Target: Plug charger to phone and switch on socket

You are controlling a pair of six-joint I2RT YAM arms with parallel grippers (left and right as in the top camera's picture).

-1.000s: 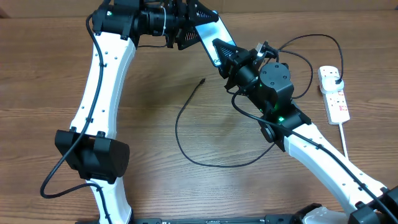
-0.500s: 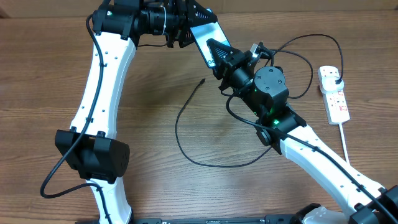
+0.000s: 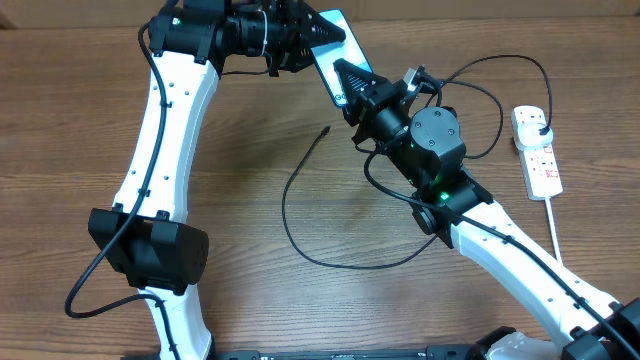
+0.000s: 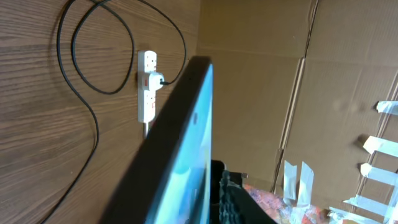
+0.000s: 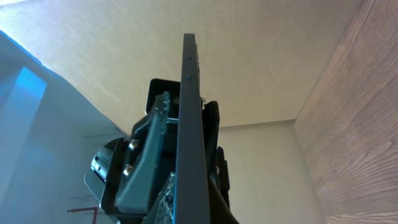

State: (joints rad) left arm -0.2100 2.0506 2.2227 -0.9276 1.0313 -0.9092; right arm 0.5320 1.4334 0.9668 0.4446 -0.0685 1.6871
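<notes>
The phone (image 3: 328, 62), its cyan screen lit, is held tilted in the air over the far middle of the table. My right gripper (image 3: 347, 82) is shut on its lower end; in the right wrist view I see the phone (image 5: 189, 124) edge-on. My left gripper (image 3: 306, 36) straddles the upper end, jaws close on both sides, with a thin dark gap between the screen (image 4: 189, 149) and one of the fingers (image 4: 231, 199). The charger cable (image 3: 290, 215) loops on the table, with the connector tip (image 3: 327, 130) lying free. The white socket (image 3: 538, 150) lies at the right, with the white plug (image 3: 541, 122) in it.
The socket's white cord (image 3: 555, 225) runs toward the front right. A second loop of the black cable (image 3: 497, 110) lies between my right arm and the strip. A cardboard wall (image 4: 323, 93) stands behind the table's far edge.
The left jaws have narrowed around the phone's upper end. The phone and right gripper shifted slightly left and toward the far edge, then stayed put.
</notes>
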